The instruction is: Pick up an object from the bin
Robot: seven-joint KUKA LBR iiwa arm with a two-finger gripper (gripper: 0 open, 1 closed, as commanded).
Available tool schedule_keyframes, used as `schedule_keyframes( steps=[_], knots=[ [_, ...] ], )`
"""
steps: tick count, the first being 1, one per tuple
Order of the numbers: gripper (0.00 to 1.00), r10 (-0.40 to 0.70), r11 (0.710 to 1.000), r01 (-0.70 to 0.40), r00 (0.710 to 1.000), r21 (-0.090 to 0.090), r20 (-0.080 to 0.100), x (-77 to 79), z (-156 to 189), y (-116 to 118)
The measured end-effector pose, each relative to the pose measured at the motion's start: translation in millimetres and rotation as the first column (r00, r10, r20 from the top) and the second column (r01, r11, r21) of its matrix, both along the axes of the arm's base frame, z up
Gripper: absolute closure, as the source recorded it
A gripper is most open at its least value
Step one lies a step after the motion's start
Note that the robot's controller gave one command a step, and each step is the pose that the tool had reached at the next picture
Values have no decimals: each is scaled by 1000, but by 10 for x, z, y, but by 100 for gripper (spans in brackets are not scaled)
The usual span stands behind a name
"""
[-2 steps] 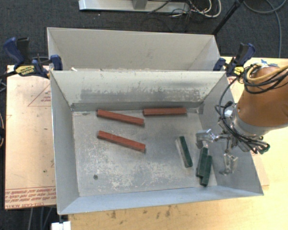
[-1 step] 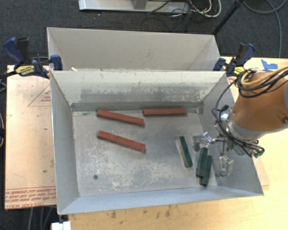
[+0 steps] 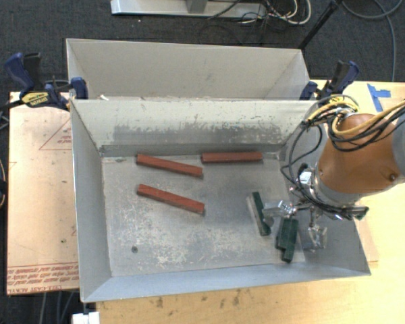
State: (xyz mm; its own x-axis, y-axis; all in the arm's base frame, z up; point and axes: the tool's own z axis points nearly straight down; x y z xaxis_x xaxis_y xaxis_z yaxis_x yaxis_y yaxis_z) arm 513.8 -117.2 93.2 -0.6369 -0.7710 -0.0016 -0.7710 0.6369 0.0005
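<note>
Claw and orange wrist cover are seen low over the right front corner of the grey metal bin, the arm being brought in from the right. Whether the claw is wide or narrow cannot be told. A dark green block is found just beside the claw on its left. It lies on the bin floor with its long side pointed at the front wall, and contact between the two cannot be judged. A lighter green bar is laid near the block, a little further left and slightly tilted. Three reddish-brown bars are spread well apart from the claw. The first bar is set at the foot of the back wall, the second bar to its left, and the third bar nearer the middle of the floor.
</note>
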Motion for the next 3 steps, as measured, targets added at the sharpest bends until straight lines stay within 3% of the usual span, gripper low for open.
schedule_keyframes(
  steps=[1, 3],
  knots=[
    [100, 114, 993, -114, 993, 1, 4, 51, -206, -1],
    [100, 114, 993, -114, 993, 2, 1, 41, -176, 1]
  ],
)
